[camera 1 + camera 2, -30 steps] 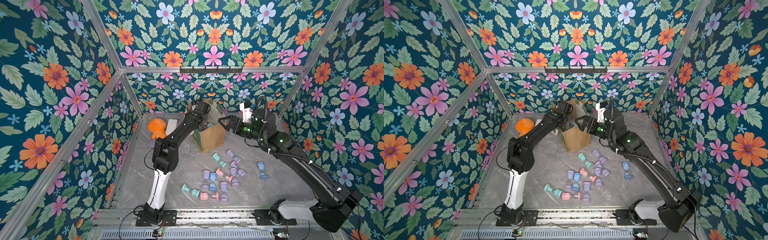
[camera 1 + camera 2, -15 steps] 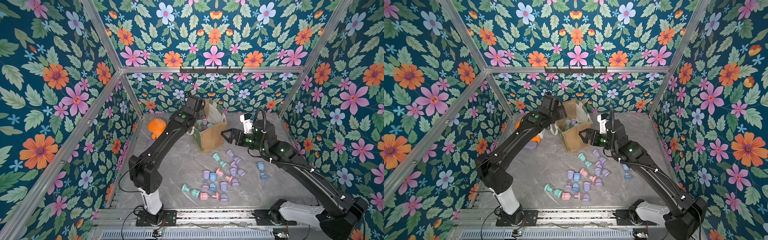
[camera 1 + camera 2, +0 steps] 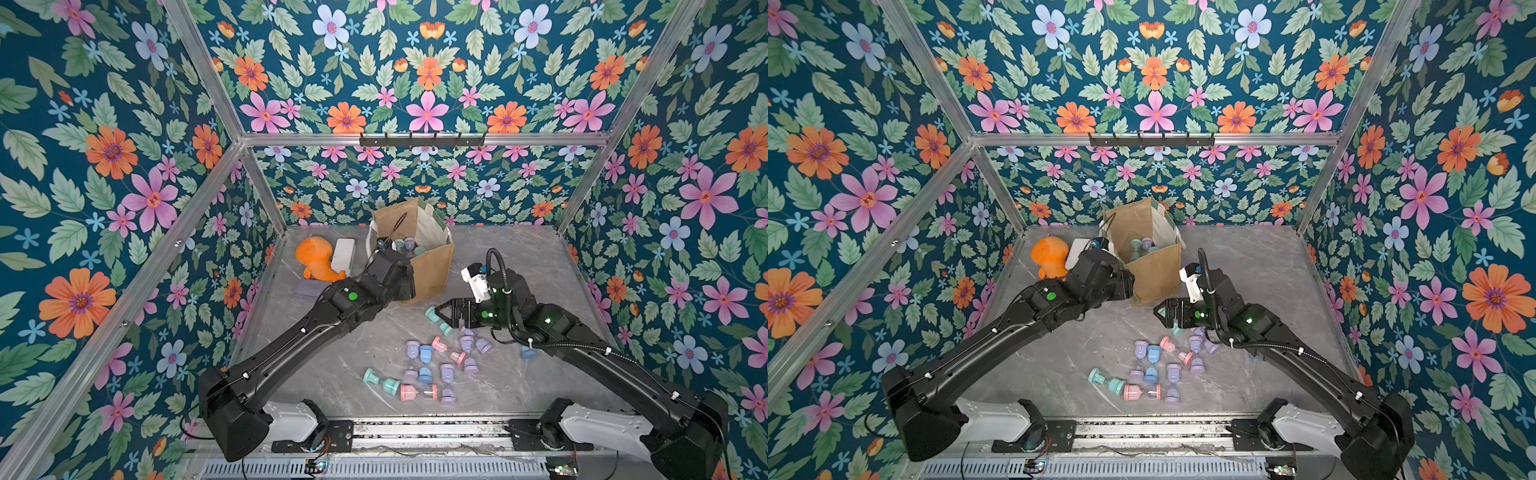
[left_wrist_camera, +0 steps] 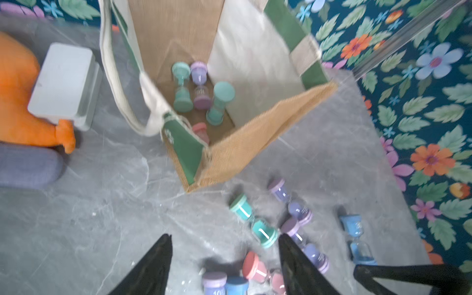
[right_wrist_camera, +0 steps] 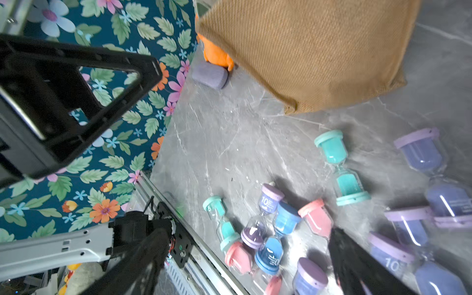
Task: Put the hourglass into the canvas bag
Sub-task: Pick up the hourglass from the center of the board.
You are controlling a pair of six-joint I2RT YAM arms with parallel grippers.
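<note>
Since they drew back from the canvas bag point(image 3: 432, 270), left fingers point(image 4: 153, 270) stand parted, right fingers point(image 5: 357, 263) wide, both empty.

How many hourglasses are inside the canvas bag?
4 show in the canvas bag: a teal hourglass and a purple hourglass side by side, a second teal hourglass beside them, a pink hourglass half hidden by the bag's rim. Others may be hidden.
</note>
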